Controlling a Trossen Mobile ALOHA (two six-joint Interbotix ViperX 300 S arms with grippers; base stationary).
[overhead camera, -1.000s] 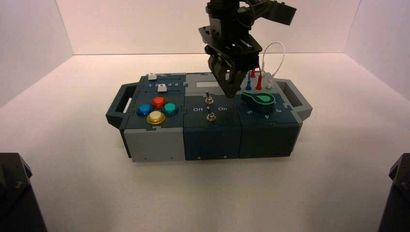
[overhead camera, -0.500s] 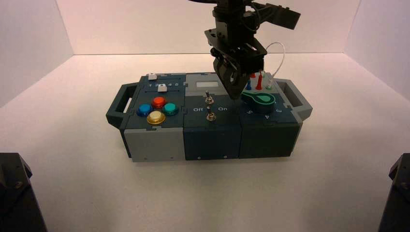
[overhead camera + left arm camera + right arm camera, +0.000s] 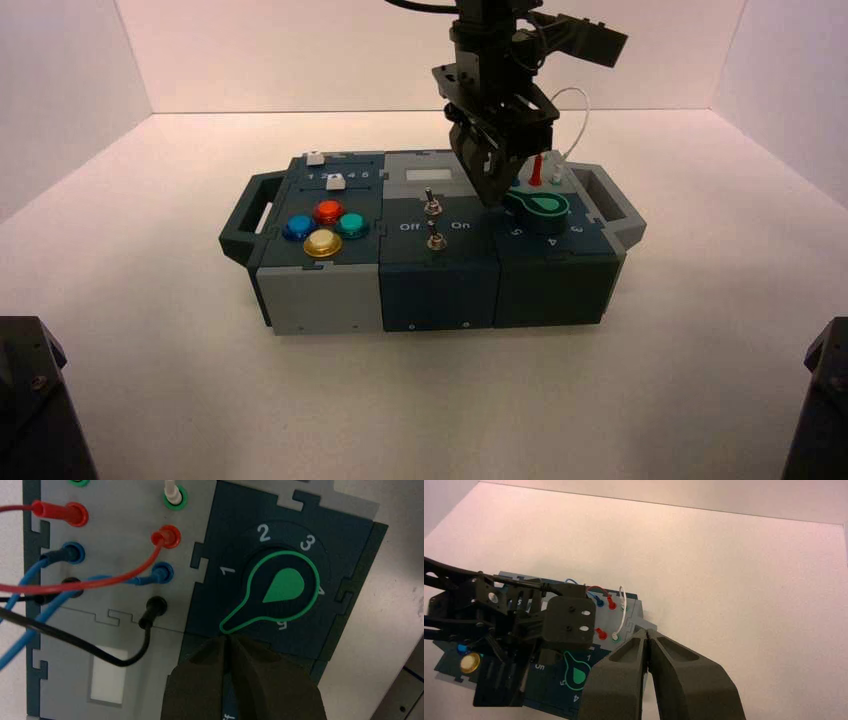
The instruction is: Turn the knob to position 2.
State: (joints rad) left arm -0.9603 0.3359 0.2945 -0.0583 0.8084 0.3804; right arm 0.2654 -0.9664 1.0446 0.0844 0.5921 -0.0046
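Note:
The knob is a dark green teardrop with a bright green top, on the box's right-hand panel. Its pointed lobe lies past the printed 1, on the side away from the 2. My left gripper is shut with nothing in it. Its tips sit right at the end of that lobe; I cannot tell whether they touch it. In the high view the left gripper stands just left of the knob. My right gripper is shut and empty, held high, clear of the box.
Red, blue and black plugs with wires fill the grey panel beside the knob, and a white wire loop rises behind it. Two toggle switches and coloured push-buttons lie to the left. A handle sticks out on the right.
My left gripper has moved slightly right, by the knob's pointed lobe. The knob has not turned.

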